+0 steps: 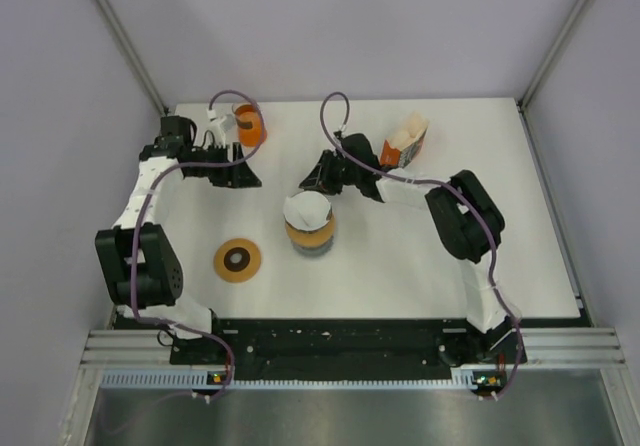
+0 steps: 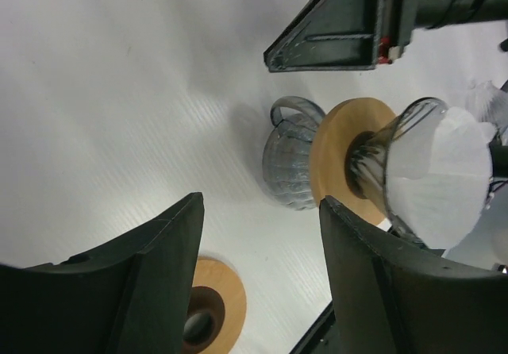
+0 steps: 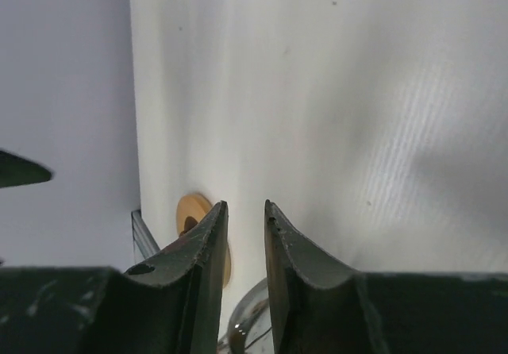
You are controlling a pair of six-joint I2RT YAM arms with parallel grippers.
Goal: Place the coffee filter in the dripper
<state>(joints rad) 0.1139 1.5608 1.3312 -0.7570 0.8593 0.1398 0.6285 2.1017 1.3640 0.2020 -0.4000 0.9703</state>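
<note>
Apparently the main step is done. The white coffee filter (image 1: 306, 210) sits opened inside the glass dripper (image 2: 379, 157), which rests by its wooden collar on a ribbed glass server (image 2: 287, 163) at the middle of the table (image 1: 420, 266). In the left wrist view the paper lines the cone but sits unevenly, bulging past the glass, though its far rim is hidden.

The right gripper (image 1: 312, 181) hangs just beyond the dripper at 12 o'clock, its jaws drawn to a narrow slit with nothing between them. The left gripper (image 1: 245, 178) is at 10 o'clock, spread wide and empty.

A loose wooden ring (image 1: 237, 260) lies at 8 o'clock, the filter pack (image 1: 405, 144) at 1 o'clock and an orange cup (image 1: 248, 124) at 11 o'clock.

What remains, I judge, is adjusting the paper with the right gripper, then backing both arms away.
</note>
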